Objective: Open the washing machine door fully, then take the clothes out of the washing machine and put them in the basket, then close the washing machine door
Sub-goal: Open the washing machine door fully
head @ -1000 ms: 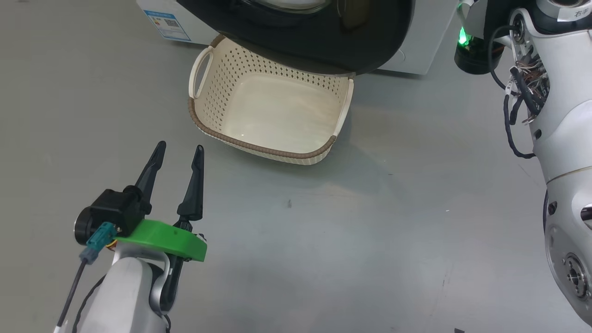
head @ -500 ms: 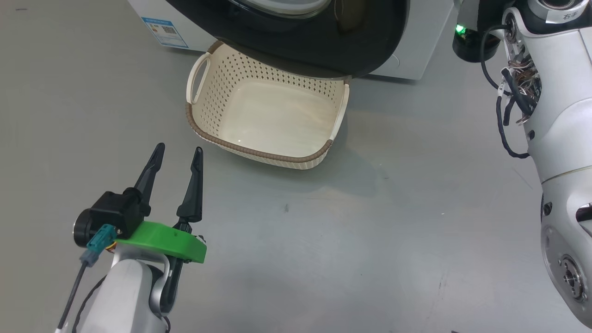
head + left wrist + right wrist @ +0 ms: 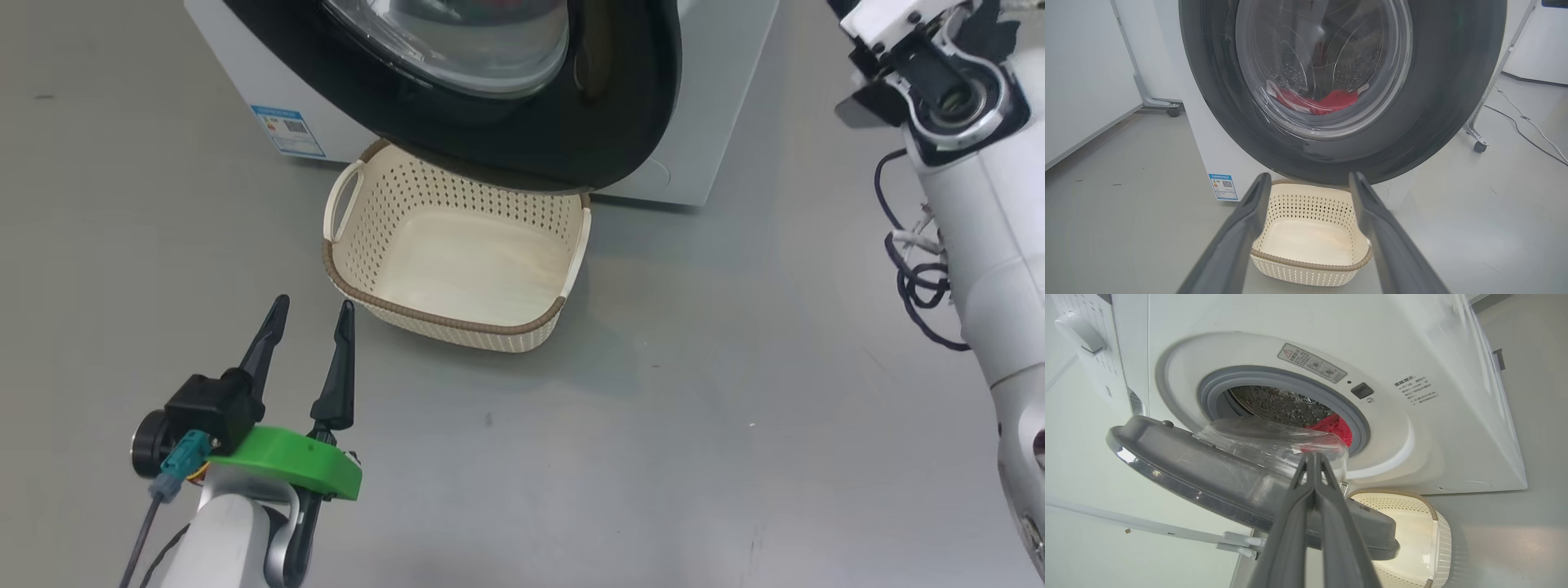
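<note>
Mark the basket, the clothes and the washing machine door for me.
the basket [image 3: 469,265]: head view, bare inner floor.
the clothes [image 3: 1336,425]: right wrist view, red fabric in the opening.
the washing machine door [image 3: 604,122]: head view, glossy black rim.

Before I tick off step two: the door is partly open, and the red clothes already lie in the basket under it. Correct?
Not quite. The clothes are inside the washing machine, as the right wrist view shows; the basket under the partly open door holds nothing.
</note>
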